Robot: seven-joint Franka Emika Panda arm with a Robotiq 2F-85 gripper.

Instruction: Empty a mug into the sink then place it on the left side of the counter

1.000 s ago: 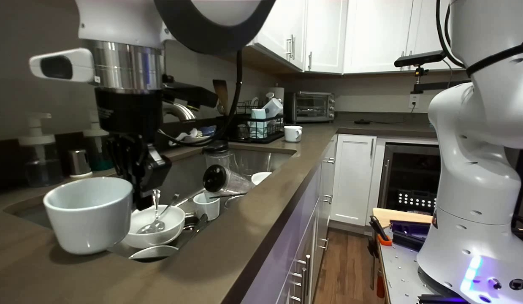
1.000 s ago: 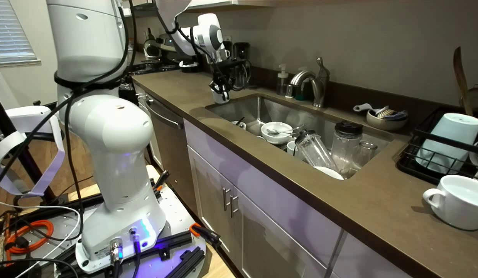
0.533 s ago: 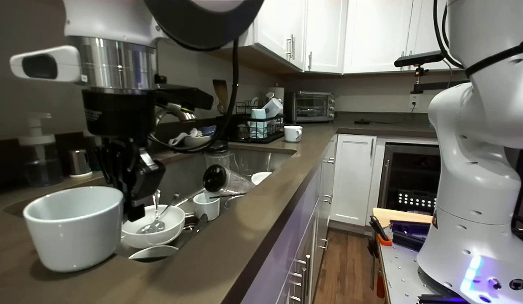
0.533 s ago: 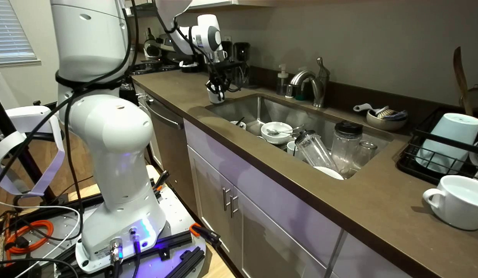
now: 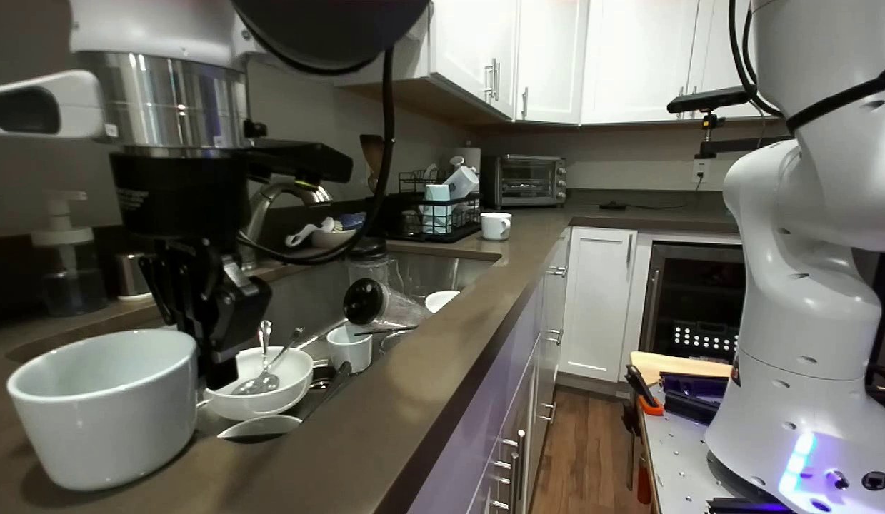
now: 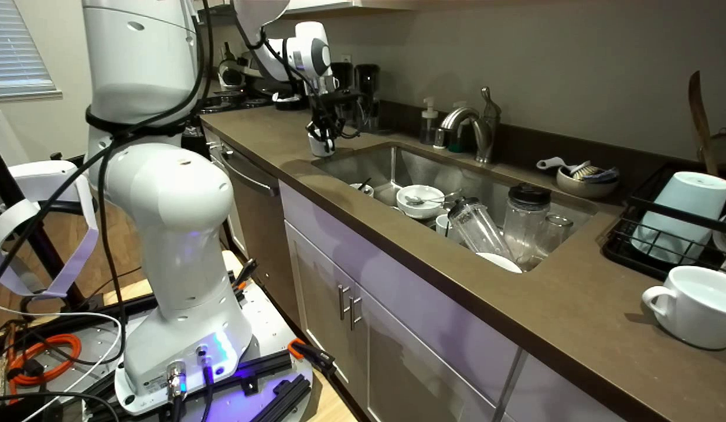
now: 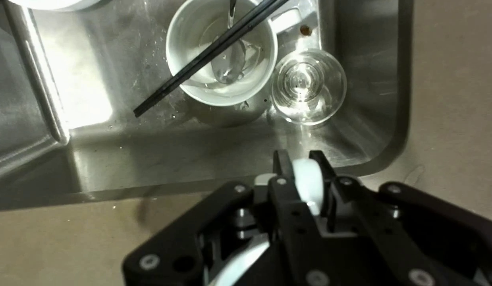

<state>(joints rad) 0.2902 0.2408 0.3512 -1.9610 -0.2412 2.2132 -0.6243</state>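
The gripper [image 7: 300,161] has its two fingers [image 7: 283,165] brought near to each other; only a narrow gap is left, and it is filled by the white handle [image 7: 308,182] of the mug [image 5: 103,421]. The mug is held upright over the counter [image 6: 573,316], just beside the end of the sink [image 6: 421,170] which is farther from the dish rack [image 6: 632,265]; whether its base touches the surface, one cannot tell. In an exterior view its inner wall is visible, but the bottom is hidden, so it cannot be said if any liquid is inside. There the fingers also cover most of the handle, and in the wrist view the black links of the gripper cover most of the mug's body. A white bowl [image 5: 263,405] in the sink is partly behind the gripper, and the lower part of a soap dispenser [image 5: 68,257] is lost in dark shadow. The second mug [image 6: 699,310], near the dish rack, is cut a little by the right edge. As for writing, the black collar [image 5: 178,193] above the fingers carries small pale lettering [image 5: 133,197], but it is too blurred to be read.
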